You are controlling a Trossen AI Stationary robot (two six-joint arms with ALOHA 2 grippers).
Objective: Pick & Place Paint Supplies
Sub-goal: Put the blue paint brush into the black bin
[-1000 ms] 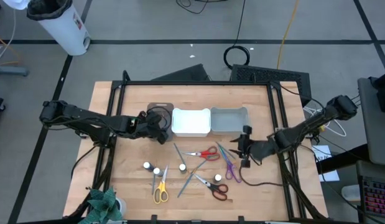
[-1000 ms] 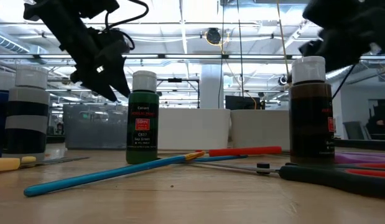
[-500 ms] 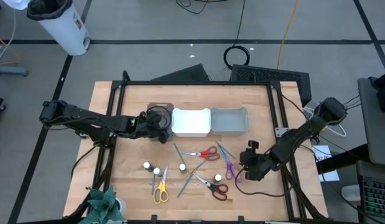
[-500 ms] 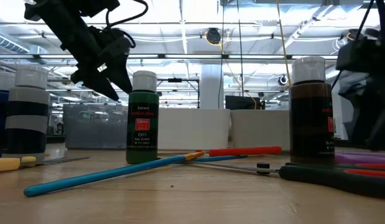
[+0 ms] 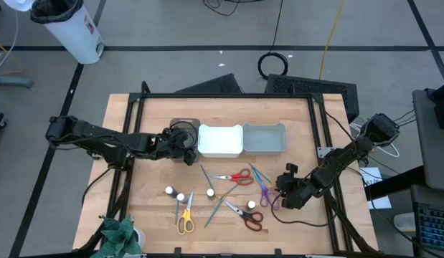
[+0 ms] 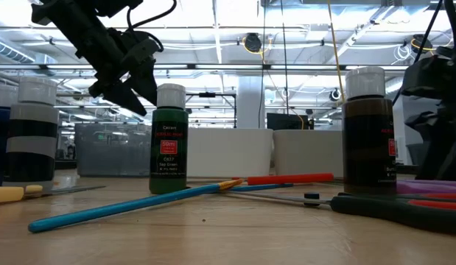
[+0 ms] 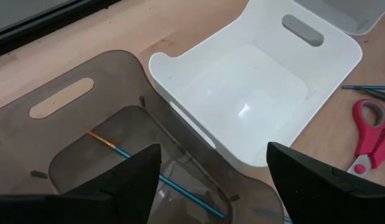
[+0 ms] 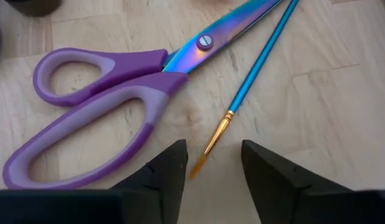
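Teal brush (image 8: 257, 62) lies beside purple scissors (image 8: 105, 102), its bristle tip between the apart fingers of the right gripper (image 8: 212, 163). Centre on the shaft, clear of the scissors. Left gripper (image 7: 214, 163), at 10 o'clock, hangs apart over brown bin (image 7: 68, 102).

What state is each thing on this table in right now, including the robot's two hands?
Left end effector: open, over the brown bin.
Right end effector: open, low over a teal brush's tip.
Brown bin: holds one brush.
White bin: empty.
Purple scissors: closed, lying flat.
Teal brush: lying beside the purple scissors.
Green bottle: upright, capped.
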